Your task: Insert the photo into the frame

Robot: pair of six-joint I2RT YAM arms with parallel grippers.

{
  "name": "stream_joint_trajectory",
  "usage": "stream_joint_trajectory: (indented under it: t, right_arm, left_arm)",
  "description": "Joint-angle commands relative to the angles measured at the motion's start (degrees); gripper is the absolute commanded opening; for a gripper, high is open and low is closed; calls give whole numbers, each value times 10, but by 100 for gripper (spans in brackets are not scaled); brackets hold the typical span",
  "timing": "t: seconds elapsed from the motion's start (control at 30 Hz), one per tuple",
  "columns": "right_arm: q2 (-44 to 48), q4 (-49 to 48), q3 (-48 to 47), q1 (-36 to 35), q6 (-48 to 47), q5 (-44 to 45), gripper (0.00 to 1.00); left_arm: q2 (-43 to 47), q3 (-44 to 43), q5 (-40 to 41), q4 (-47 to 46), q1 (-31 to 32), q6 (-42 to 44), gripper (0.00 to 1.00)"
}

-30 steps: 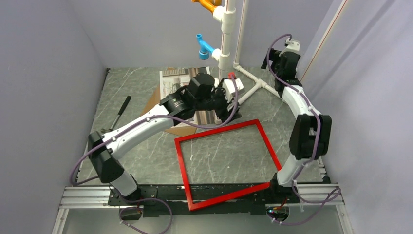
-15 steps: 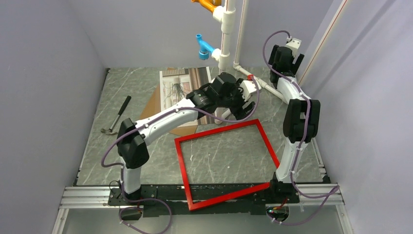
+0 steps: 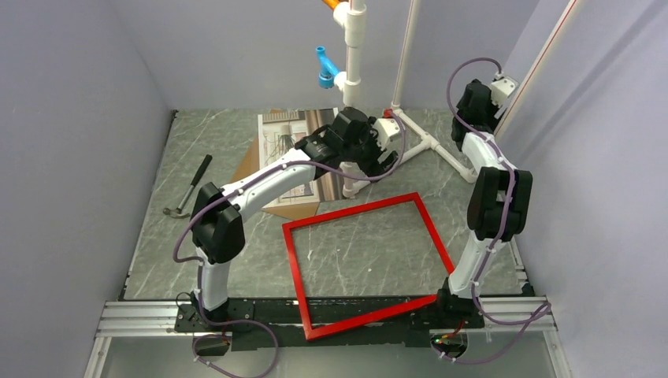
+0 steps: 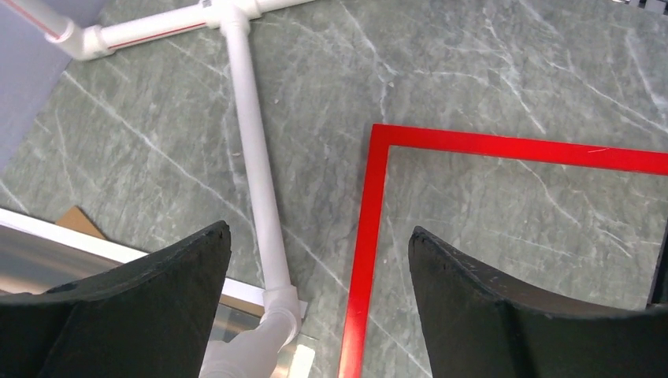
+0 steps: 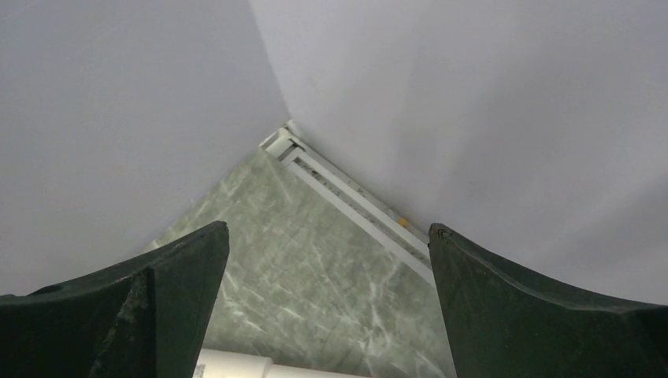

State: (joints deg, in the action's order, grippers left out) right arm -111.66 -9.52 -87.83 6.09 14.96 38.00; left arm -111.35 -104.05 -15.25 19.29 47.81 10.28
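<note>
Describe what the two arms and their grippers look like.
The left arm and right arm match: white tubular links, chunky black joint housings, a purple-grey cable looping along each. The left gripper and right gripper each carry two broad, matte black fingers with curved inner edges.

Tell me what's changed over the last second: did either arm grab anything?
Nothing was grabbed. The left gripper lowered toward the surface, and it is open and empty. The right gripper swung out toward the right wall, also open. The white PVC pipe stand shifted, and its upright is now further left. The frame, photo and hammer stayed put.
</note>
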Motion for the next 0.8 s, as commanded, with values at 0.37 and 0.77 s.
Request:
stream_joint_trajectory:
  t: [0.37, 0.77]
  right_arm:
    - [150, -2, 164, 71, 90, 3, 99]
    - [177, -21, 202, 79, 85, -80, 99]
  left_arm:
    - [-16, -46, -86, 67, -83, 60, 90]
    - [12, -22, -163, 63, -65, 42, 97]
